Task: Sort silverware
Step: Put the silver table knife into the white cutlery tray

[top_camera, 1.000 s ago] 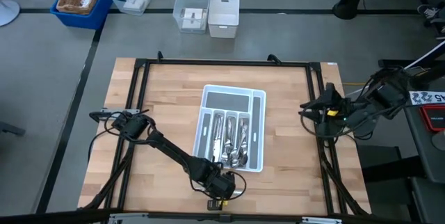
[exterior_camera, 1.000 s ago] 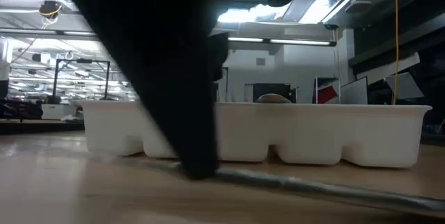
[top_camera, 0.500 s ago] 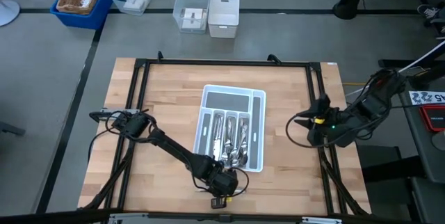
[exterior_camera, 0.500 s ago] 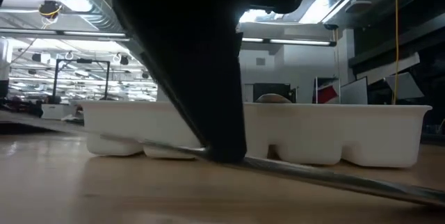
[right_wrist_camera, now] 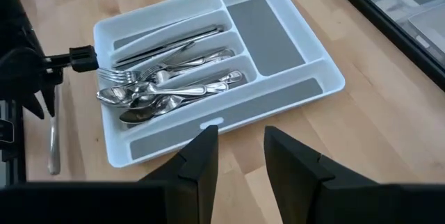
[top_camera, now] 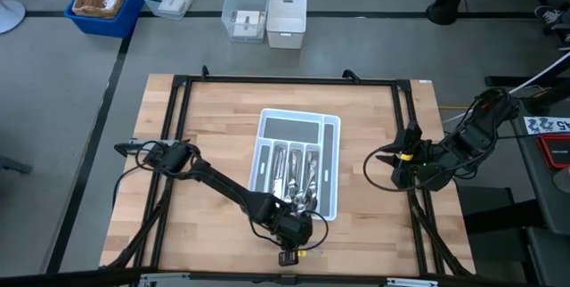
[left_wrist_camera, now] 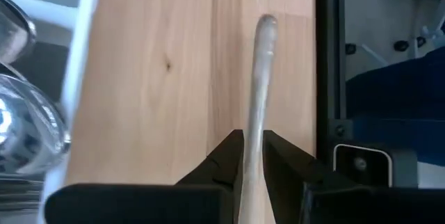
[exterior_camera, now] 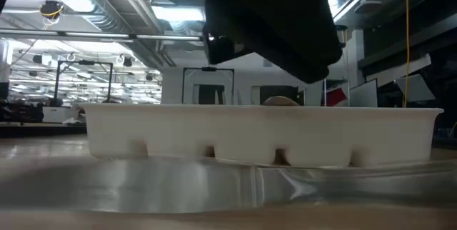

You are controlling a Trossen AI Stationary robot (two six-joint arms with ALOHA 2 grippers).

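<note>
Silverware (right_wrist_camera: 174,85): heaped in the white tray's (top_camera: 331,158) long slots, mid-table.
Left gripper (left_wrist_camera: 252,156): at the tray's near end, fingers nearly shut but empty, above a slim silver handle (left_wrist_camera: 259,92), probably a knife.
Right gripper (right_wrist_camera: 240,161): parted, empty, beside the table's (top_camera: 214,144) right edge.

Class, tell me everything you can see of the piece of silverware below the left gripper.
The piece of silverware is a slim, shiny silver-coloured metal handle with a rounded end. It lies below the left gripper's empty jaws, on the wooden table, beside the white tray. Its working end is hidden, so its type cannot be told.
</note>
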